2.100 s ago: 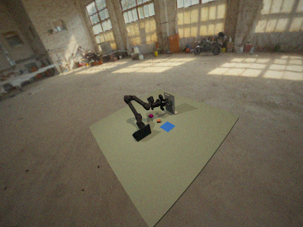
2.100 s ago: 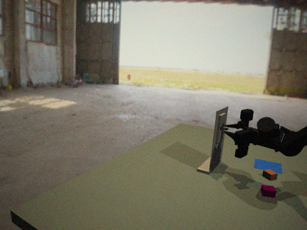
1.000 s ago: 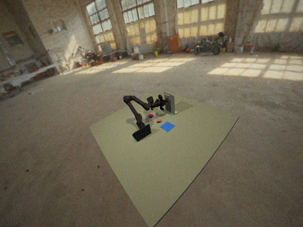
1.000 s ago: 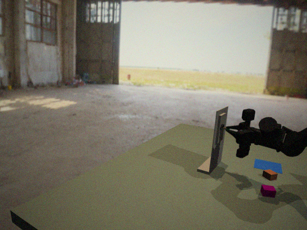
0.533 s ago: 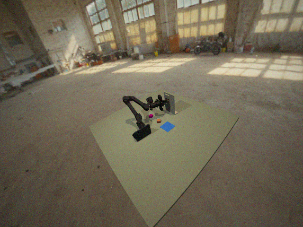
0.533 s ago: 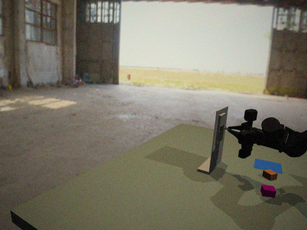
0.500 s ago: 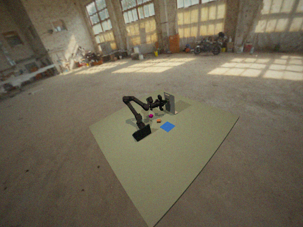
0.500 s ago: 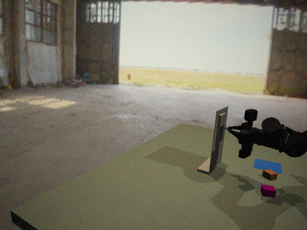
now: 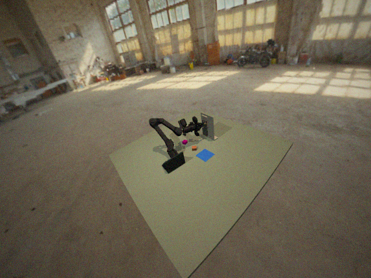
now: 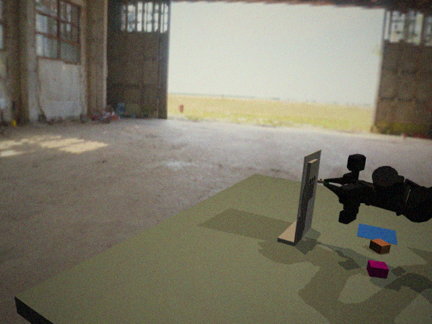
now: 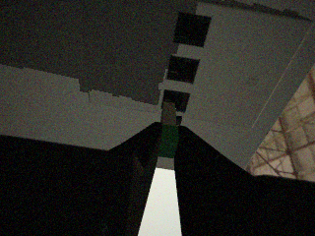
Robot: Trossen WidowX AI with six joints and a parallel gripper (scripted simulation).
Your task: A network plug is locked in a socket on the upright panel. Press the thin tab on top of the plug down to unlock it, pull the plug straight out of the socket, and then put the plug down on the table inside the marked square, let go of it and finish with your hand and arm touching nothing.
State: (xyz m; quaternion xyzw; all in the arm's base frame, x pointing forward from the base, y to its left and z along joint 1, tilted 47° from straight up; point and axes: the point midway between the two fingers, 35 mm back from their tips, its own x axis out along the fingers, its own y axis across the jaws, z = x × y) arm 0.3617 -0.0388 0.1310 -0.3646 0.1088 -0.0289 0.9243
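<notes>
I've got the gripper (image 11: 167,129) pinched down on the plug (image 11: 168,138) right now, and the wrist view shows it well: my two dark fingers converge on the green body, with its pale front end reaching toward the lowest opening of the socket column (image 11: 183,69) on the panel (image 11: 236,74). So the jaws are clenched, and what they grasp is the plug.

From the side view the gripper (image 10: 322,181) sits level, fingertips just beside the face of the upright panel (image 10: 308,195), and a thin bit of plug bridges the small gap between them. I can't tell from here whether the plug's nose is fully free of the socket or only partly drawn; it looks close to the face either way. The tab itself is too small for me to make out, so I can't say whether it is held down.

My read: the grasp is done, and the pull is either underway or about to finish. Everything after that is left. The blue square (image 10: 376,233) lies on the table (image 10: 174,279) below and a little back from my wrist, with nothing on it. An orange block (image 10: 379,246) sits at its near edge and a magenta block (image 10: 377,268) beyond that, both of which I'd have to steer around when setting the plug down, releasing and lifting clear.
</notes>
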